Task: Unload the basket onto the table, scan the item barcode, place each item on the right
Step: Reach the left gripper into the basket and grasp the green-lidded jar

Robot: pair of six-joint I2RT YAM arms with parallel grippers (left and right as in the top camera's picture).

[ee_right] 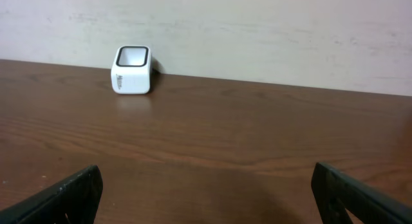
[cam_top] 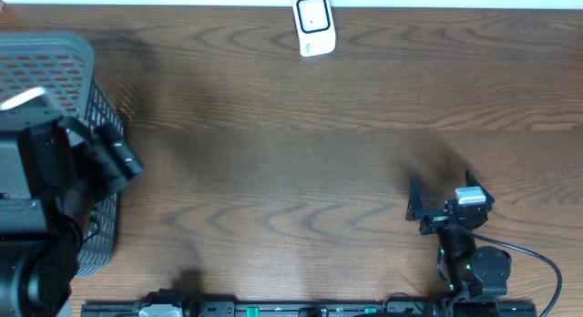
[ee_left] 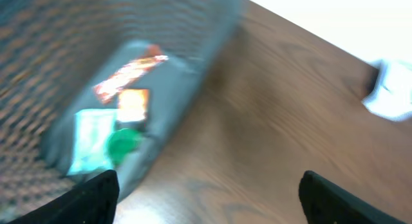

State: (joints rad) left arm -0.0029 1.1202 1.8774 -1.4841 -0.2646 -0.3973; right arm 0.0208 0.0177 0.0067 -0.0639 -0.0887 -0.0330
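Table [cam_top: 301, 135]: dark wood, white scanner [cam_top: 314, 25] at far edge.
Wall [ee_right: 270, 31]: pale, plain.
Left gripper [ee_left: 206, 198]: wide, empty — by basket [cam_top: 55, 71].
Right gripper [ee_right: 206, 192]: wide, empty.

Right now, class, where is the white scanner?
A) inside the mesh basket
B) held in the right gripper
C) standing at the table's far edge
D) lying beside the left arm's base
C: the white scanner stands alone at the far edge of the table, well apart from the mesh basket and the open, empty right gripper.
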